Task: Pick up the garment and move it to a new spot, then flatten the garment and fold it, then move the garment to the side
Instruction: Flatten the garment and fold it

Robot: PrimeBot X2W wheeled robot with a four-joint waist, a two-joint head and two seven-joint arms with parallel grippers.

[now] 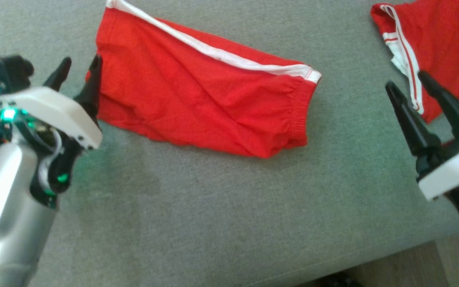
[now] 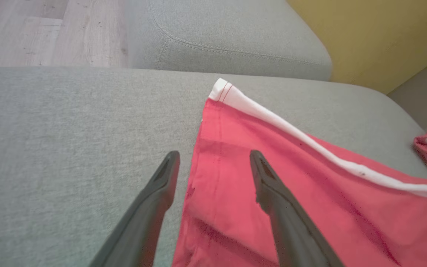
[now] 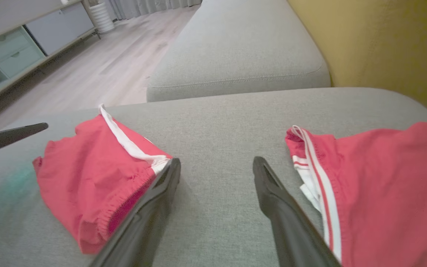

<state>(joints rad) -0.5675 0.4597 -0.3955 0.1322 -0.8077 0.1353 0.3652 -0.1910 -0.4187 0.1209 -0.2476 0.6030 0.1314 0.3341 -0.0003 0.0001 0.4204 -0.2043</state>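
two red garments (image 1: pixel 201 99) (image 1: pixel 444 44), two end effectors (image 1: pixel 81 59) (image 1: pixel 407 79) parted

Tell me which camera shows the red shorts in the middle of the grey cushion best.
The head view: the red shorts lie nearly whole there, hem to elastic waistband. The left wrist view catches just the hem end and white stripe; the right wrist view sees them foreshortened from the waistband end, partly behind the right gripper.
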